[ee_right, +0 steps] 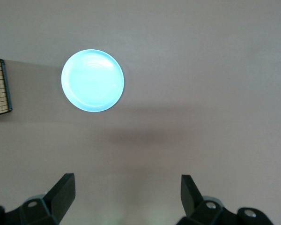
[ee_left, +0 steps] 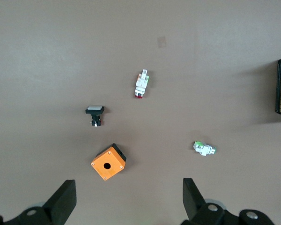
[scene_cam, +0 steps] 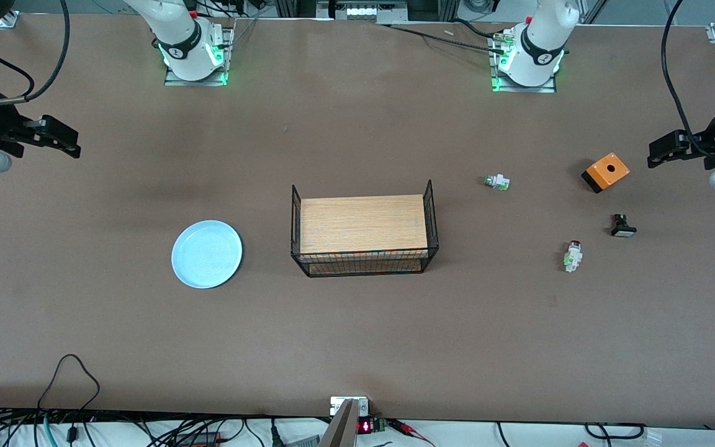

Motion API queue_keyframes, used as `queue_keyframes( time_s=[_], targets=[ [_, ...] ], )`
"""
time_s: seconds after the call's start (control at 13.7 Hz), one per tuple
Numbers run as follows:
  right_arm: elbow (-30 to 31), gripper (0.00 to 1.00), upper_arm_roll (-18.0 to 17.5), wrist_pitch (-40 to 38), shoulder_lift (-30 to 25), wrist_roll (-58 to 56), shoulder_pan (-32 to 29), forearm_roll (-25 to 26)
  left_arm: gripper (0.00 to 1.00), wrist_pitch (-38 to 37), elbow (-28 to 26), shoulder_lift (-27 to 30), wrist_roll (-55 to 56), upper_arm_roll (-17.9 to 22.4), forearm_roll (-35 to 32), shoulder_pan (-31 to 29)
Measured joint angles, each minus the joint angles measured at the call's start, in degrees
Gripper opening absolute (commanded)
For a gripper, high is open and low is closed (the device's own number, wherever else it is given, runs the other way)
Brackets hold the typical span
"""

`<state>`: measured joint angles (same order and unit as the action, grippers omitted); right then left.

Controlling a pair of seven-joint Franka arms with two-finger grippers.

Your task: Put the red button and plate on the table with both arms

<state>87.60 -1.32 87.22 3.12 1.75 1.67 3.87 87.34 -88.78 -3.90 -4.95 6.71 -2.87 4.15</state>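
On the tabletop: a brown matte tabletop (scene_cam: 357,335) carries every item, with two arm bases along its edge farthest from the front camera.
Rack: a light wooden rack (scene_cam: 364,225) with black wire sides stands at the middle of the tabletop.
Plate: the pale blue plate (scene_cam: 206,254) lies flat on the tabletop beside the rack, toward the right arm's end, well apart from it and empty.
Red button: the red button (scene_cam: 573,255) lies on its side on the tabletop toward the left arm's end, its dark red cap pointing away from the front camera.
Black piece: a black piece with a white cap (scene_cam: 622,226) sits near the red button, a little farther from the front camera and closer to the left arm's end.
Orange box: an orange box (scene_cam: 606,172) with a round hole in its top sits farther from the front camera than the black piece.
White-and-green piece: a similar piece without a red cap (scene_cam: 497,182) lies between the rack and the orange box.
Left pincer: the left pincer (ee_left: 129,197) hangs over the left arm's end of the tabletop, fingers spread wide and holding nothing.
Right pincer: the right pincer (ee_right: 129,194) hangs over the right arm's end, fingers spread wide and empty, with the plate ahead of it.
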Motion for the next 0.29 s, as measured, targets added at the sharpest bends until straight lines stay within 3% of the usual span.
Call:
queue_keyframes(
  time_s=[0.29],
  targets=[
    [0.0, 1.0, 0.0, 0.0, 0.0, 0.0, 0.0, 0.5, 1.0, 0.0, 0.7, -0.1, 0.0, 0.1, 0.0, -0.2]
  ],
)
